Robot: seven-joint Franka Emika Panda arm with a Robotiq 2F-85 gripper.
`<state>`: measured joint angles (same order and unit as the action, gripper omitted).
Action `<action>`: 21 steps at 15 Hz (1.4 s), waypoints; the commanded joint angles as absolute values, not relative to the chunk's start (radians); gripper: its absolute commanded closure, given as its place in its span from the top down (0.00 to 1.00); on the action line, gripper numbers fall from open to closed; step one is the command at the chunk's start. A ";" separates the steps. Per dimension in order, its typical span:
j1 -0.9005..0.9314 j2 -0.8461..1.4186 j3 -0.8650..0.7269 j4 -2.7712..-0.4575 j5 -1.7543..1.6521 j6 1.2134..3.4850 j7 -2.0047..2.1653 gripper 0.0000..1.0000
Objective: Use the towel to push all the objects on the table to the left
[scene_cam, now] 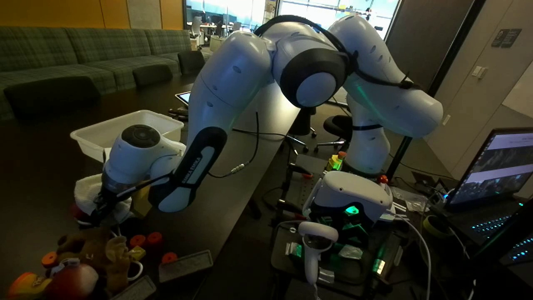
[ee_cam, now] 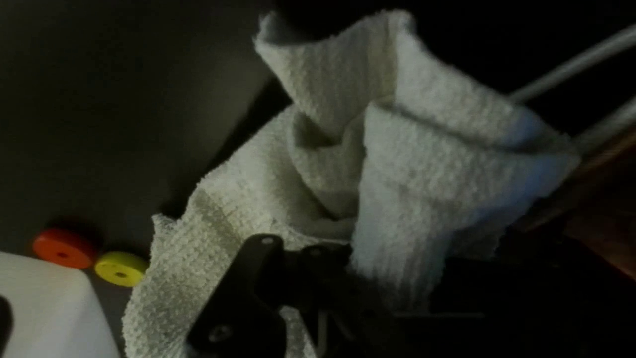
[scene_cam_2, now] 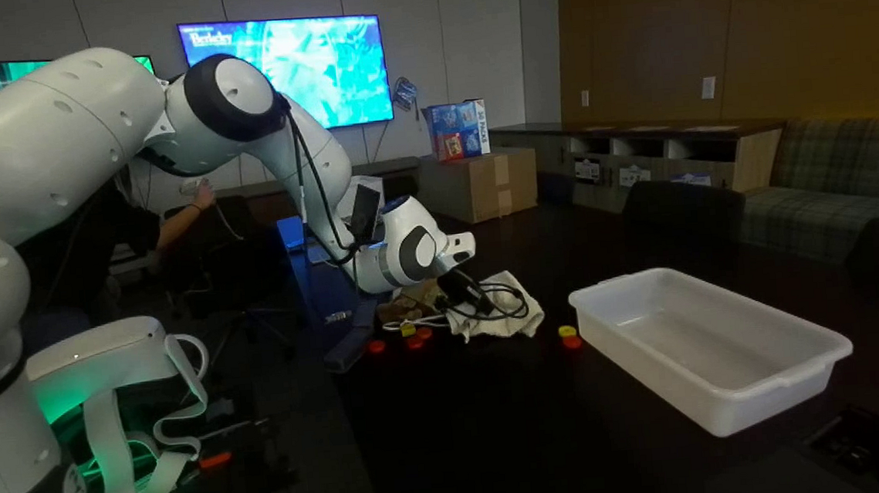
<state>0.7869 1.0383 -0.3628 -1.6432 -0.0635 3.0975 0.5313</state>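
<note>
A: Where is your towel [ee_cam: 323,189], taking the bin [scene_cam_2: 649,363] as the landmark?

B: Between the bin and the brown plush toy [scene_cam: 87,246], crumpled directly under and around your tool [scene_cam_2: 482,304], with no clear long axis. Your tool looks narrowed on a fold of it, though the wrist view is too dark to be sure.

A: What does your next push turn on?

B: The red disc [ee_cam: 64,248] and the yellow disc [ee_cam: 117,267]. They sit just beside the bin's corner, on the bin side of the towel. I'd judge you need the towel between them and the bin before you sweep left, away from it.

A: And your count?

B: One towel, one bin, one red disc, one yellow disc. Farther from the bin, in an exterior view: one brown plush toy, four orange rounds [scene_cam: 137,241], one yellow piece [scene_cam: 137,253] and two grey blocks [scene_cam: 185,267].
</note>
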 commanded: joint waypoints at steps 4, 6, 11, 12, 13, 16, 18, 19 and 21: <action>0.876 0.887 -0.352 -1.743 0.034 3.163 0.465 0.03; 0.908 0.829 -0.387 -1.766 0.065 3.162 0.475 0.03; 0.987 0.698 -0.561 -1.814 0.139 3.148 0.514 0.03; 0.990 0.675 -0.589 -1.825 0.143 3.147 0.512 0.03; 0.986 0.663 -0.617 -1.824 0.146 3.147 0.510 0.03; 0.895 0.619 -0.617 -1.804 0.138 3.113 0.474 0.03; 0.824 0.610 -0.597 -1.793 0.127 3.106 0.456 0.03; 0.796 0.616 -0.598 -1.783 0.123 3.097 0.448 0.03; 0.736 0.645 -0.591 -1.750 0.121 3.074 0.428 0.03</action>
